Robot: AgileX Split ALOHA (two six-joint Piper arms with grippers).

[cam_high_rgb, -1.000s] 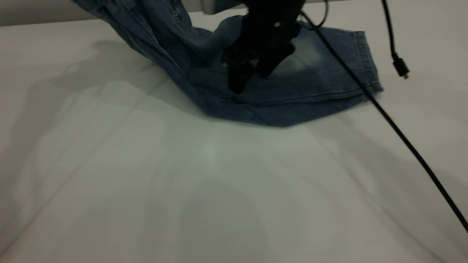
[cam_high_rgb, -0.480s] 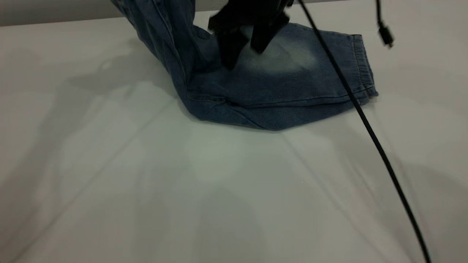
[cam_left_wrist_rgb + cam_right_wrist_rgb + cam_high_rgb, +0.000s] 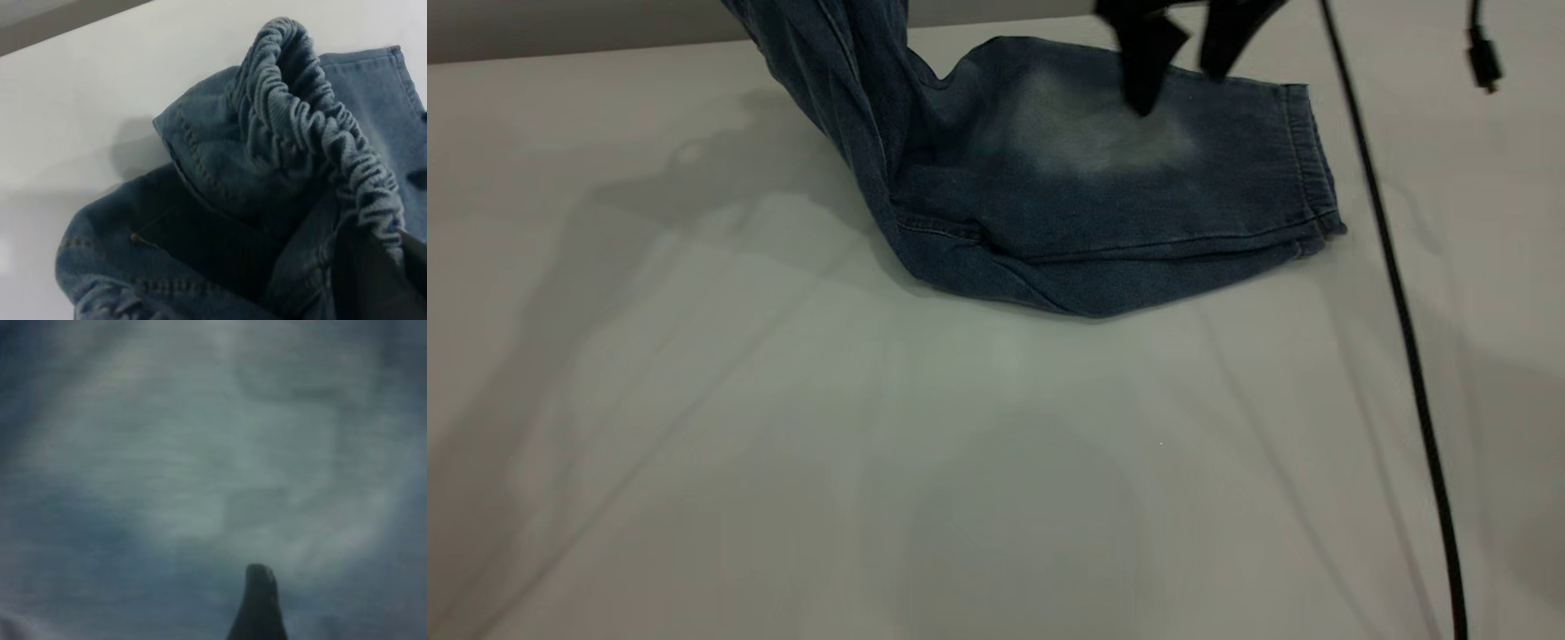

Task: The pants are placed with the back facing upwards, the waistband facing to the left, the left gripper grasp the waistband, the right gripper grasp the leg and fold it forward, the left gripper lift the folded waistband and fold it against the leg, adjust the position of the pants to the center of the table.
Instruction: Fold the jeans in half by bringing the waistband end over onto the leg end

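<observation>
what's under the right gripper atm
The right gripper hangs open above the leg's pale patch, not touching. The table beneath the leg is covered.

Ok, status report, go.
Left gripper shut on waistband, pants half lifted. Right gripper open above the leg, empty. Black cable hangs right of the hem.

A white counter (image 3: pixel 783 444) fills nearly all of the scene, crossed by soft grey shadows. Along its far left edge runs a darker grey wall (image 3: pixel 560 31).
</observation>
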